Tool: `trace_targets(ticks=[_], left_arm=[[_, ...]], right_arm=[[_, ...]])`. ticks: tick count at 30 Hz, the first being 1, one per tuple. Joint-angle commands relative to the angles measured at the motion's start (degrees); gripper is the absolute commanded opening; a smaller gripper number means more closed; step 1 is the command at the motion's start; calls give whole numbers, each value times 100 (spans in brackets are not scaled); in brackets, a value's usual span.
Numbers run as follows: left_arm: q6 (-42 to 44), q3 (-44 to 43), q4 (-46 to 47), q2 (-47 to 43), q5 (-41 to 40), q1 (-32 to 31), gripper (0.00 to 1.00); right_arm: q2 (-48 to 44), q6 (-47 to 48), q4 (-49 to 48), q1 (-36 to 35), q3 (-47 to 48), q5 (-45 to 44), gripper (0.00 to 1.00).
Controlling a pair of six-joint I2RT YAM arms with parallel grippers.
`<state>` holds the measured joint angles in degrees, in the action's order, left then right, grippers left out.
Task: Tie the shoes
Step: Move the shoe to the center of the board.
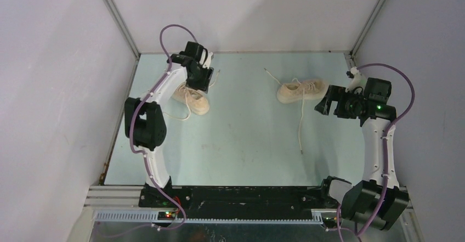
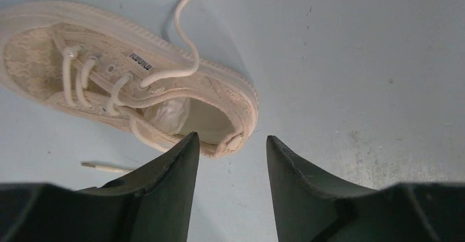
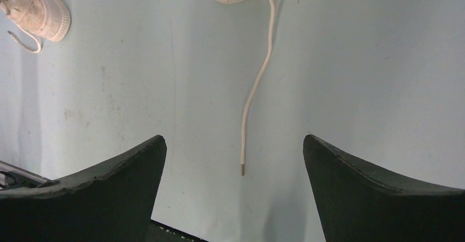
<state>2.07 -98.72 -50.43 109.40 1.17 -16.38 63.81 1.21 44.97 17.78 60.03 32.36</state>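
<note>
Both hands angle down: left hand [image 2: 232, 138] half-spread at shoe [image 2: 126, 72] heel, right hand [image 3: 234, 138] wide.

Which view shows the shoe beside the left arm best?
Left wrist: the shoe is close up, with its eyelets, laces and heel opening clear. Top external shows it small, partly covered by the left gripper. Right wrist catches only part of it in a corner.

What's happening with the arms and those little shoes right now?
Left jaws open at heel of left shoe, nothing held. Right jaws wide open, empty, over loose lace of right shoe. Both untied; nothing in the way.
</note>
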Motion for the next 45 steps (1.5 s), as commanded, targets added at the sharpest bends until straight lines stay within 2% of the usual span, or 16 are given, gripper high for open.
trace_targets(ticks=[1,7,11,12,16,20,24,29,33,35,39,45], left_arm=[[167,-102,-196,174,-93,-52,54],[242,93,-311,283,-56,-65,47],[446,106,-352,387,77,-110,33],[471,107,-357,406,63,-146,32],[580,143,-310,415,-76,-253,32],[643,180,-180,415,-440,-326,43],[778,153,-123,508,-761,-339,44],[891,167,-369,657,-388,-350,32],[1179,210,-584,564,16,-467,4],[1331,351,-603,336,151,-611,1],[1762,958,-686,-283,405,-1216,0],[1657,1637,-854,-846,694,-2404,0]], right_arm=[[98,-185,-188,31,68,185,97],[109,-237,-242,31,70,206,97],[82,-241,-231,28,70,203,97],[62,-233,-225,27,70,201,96],[0,-219,-193,26,70,196,96],[-23,-234,-183,30,70,232,96],[-27,-249,-192,29,70,236,96],[-63,-258,-225,32,70,212,96],[-93,-243,-207,32,70,192,96],[-111,-231,-214,32,70,193,96],[-100,-189,-218,30,104,165,96],[-74,-140,-218,32,219,106,96]])
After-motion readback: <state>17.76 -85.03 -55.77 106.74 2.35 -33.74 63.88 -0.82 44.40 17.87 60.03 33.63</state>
